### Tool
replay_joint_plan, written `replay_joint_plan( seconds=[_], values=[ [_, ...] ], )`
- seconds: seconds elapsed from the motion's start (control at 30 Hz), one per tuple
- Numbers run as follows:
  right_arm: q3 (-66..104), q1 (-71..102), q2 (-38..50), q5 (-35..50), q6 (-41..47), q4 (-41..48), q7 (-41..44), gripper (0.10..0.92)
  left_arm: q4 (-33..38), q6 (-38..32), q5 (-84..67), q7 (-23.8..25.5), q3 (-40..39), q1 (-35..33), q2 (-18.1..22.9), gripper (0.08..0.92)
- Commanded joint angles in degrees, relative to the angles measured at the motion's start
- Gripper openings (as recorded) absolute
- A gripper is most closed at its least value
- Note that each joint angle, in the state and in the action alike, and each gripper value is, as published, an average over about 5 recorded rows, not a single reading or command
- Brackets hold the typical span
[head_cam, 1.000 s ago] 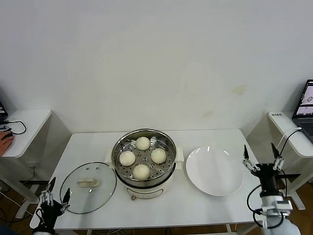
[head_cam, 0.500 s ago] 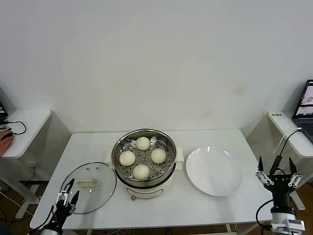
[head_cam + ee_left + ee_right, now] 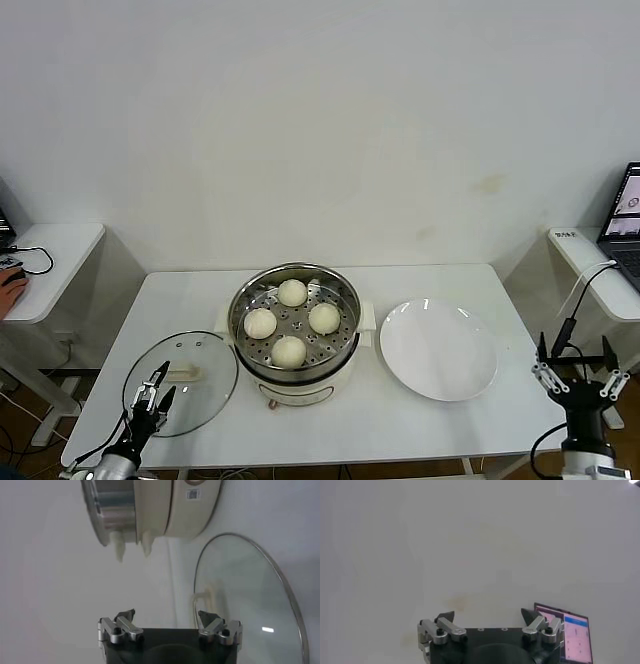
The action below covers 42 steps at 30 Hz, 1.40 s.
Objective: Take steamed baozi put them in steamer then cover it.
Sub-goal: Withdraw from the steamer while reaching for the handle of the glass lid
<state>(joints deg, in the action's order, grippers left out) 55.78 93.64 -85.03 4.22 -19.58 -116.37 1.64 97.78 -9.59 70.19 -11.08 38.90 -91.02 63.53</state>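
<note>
Nearest the robot, the left gripper [image 3: 153,392] hangs at the table's front edge over the near rim of the round glass lid with a steel band and a cream-white handle [image 3: 181,384]; its fingers stand apart and hold nothing. The right gripper [image 3: 579,372] is parked off the table's right end, fingers likewise spread and empty. Mid-table, the round shiny stainless-steel steamer on its cream-white electric base [image 3: 296,322] carries the four small, smooth, cream-white steamed baozi [image 3: 289,351] on its perforated tray, so by judgement only the covering remains. Just beside it on the right lies a flat white round plate [image 3: 438,349], bare. The white rectangular table [image 3: 420,425] bears all three.

Handling, as judged: the lid is rigid, moderately heavy, slick on the glass and breakable; the raised handle [image 3: 179,375] near its centre is the sound place to grip, not the rim. The buns are soft and easily dented, and need no further touching.

The head view alone gives the whole layout and both arms. The left wrist view adds the steamer's base [image 3: 170,507] from low at the side, with its side handles and a label, the lid's steel band [image 3: 250,590], and the spread fingertips [image 3: 125,615]. The right wrist view shows only the far wall, a lit screen [image 3: 570,639] and that gripper's own parted fingertips [image 3: 446,617]
</note>
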Motion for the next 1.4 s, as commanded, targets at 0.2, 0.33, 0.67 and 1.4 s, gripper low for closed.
replay_joint_plan(
  seconds=[0.2, 0.33, 0.67, 1.4],
  values=[
    [0.01, 0.91, -1.17, -0.13, 0.15, -0.66, -0.02, 0.823, -7.91, -0.27, -2.15, 1.29, -1.88, 7.67, -1.68, 0.823],
    [-0.14, 1.04, -1.31, -0.24, 0.23, -0.85, 0.03, 0.823, -9.2, -0.34, -2.54, 1.49, -2.35, 9.66, -1.63, 0.823],
    [-0.46, 1.89, -1.97, -0.76, -0.15, -1.33, 0.08, 0.823, -10.29, -0.08, -3.72, 2.55, -3.2, 12.9, -2.31, 0.823],
    [-0.33, 2.25, -2.1, -0.93, -0.15, -1.93, 0.16, 0.823, -16.93, -0.83, -4.84, 2.06, -5.4, 18.11, -0.81, 0.755]
  ],
)
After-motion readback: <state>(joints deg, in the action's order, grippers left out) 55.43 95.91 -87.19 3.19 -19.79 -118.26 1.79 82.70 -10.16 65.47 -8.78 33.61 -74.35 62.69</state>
